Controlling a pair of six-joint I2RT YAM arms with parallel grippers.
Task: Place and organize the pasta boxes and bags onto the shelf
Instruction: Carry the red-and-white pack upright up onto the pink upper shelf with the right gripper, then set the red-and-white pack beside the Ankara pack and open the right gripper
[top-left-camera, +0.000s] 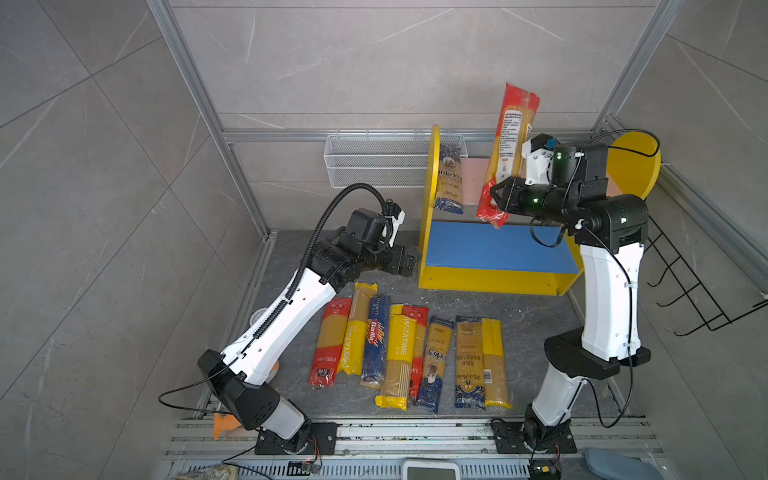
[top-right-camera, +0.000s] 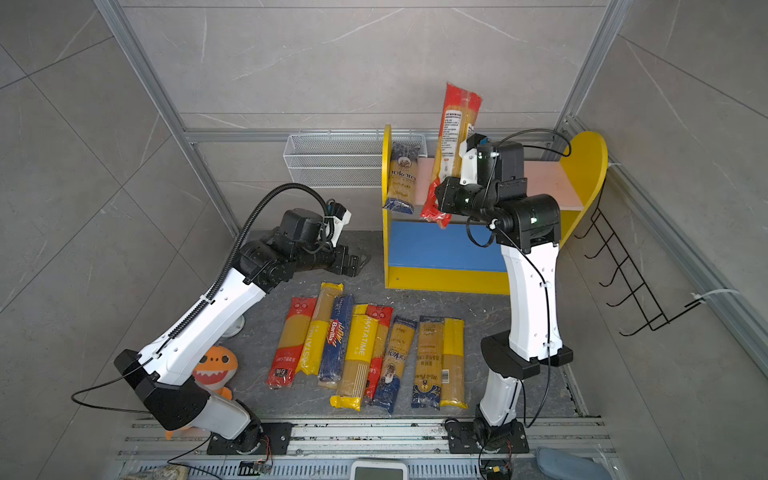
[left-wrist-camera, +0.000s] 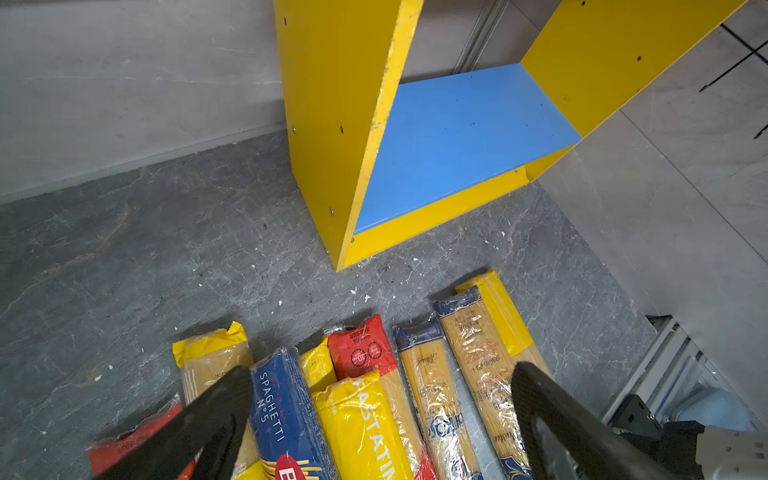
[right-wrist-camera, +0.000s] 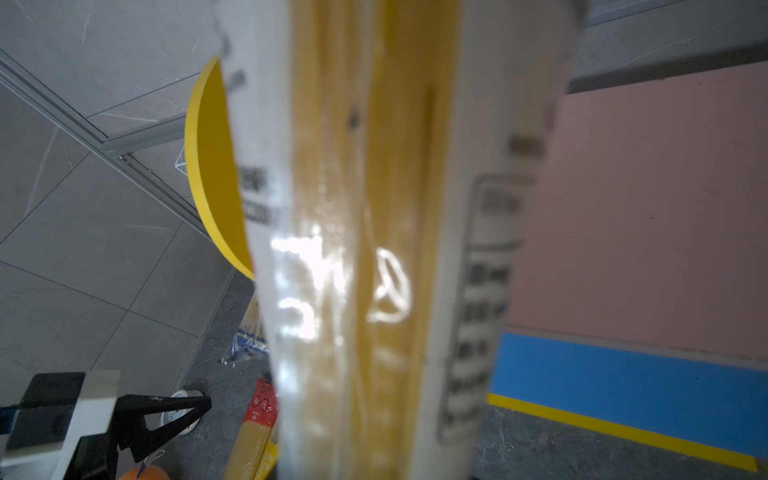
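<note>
Top views: we have our right tool (top-left-camera: 496, 196) clamped on the lower end of the red-ended spaghetti bag (top-left-camera: 513, 133), held near upright over the front edge of the shelf's (top-left-camera: 490, 282) pink upper board (top-right-camera: 548, 183). Left wrist view: our left tool (left-wrist-camera: 378, 372) has its jaws apart, empty, above the row of packs (top-left-camera: 399, 353) lying near the desk's (top-left-camera: 532, 328) front edge.

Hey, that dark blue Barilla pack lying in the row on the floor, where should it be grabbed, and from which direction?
Pinch the Barilla pack across its narrow width near the middle, coming straight down from above. It lies flat and is long, so a middle hold should keep it level. Neighbouring bags crowd both long sides, so a sideways approach looks blocked.
</note>
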